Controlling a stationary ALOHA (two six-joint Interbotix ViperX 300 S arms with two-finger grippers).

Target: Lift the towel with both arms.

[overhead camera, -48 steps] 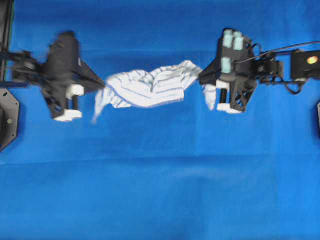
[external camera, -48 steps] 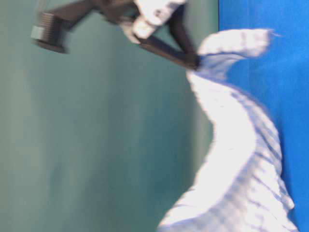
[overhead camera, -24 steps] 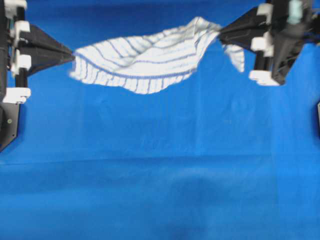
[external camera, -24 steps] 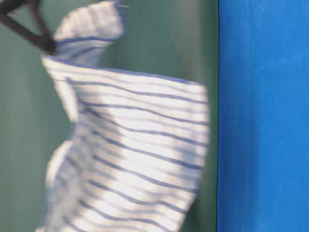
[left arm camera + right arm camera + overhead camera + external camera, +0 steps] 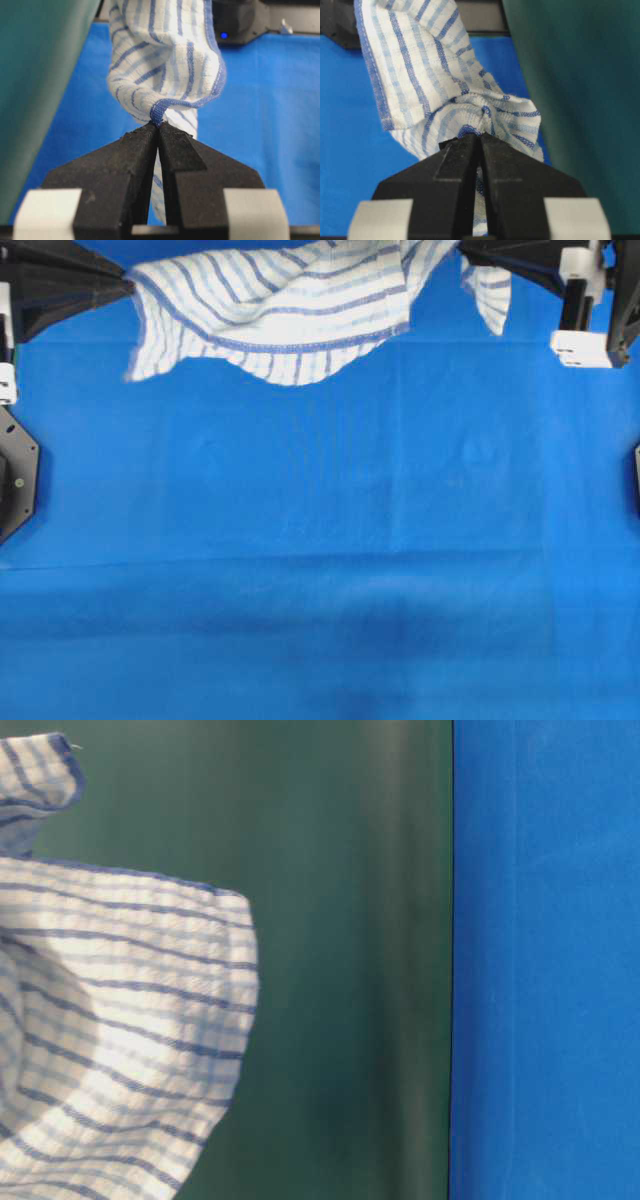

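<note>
Blue sheet covers the whole work surface in the overhead view; table-level view has it as a blue band on the right against a dark green backdrop. Left gripper: jaws pressed together at the tips, clamping a blue-hemmed corner of the towel; in the overhead view it sits at the upper left edge of frame, wedge pointing right. Right gripper: jaws likewise closed, pinching a bunched fold of the striped cloth; overhead it is at the upper right, wedge pointing left, white block below it near the right edge. The towel spans between the two tips along the top of the overhead frame, sagging in the middle, with a loose flap hanging below the right tip. Upper part is cut off by the frame edge. Table-level view shows the towel at the left side of frame, well apart from the blue band, in front of the green backdrop; neither gripper is in that view. Both wrist views show cloth hanging ahead of the tips with the blue sheet behind.
</note>
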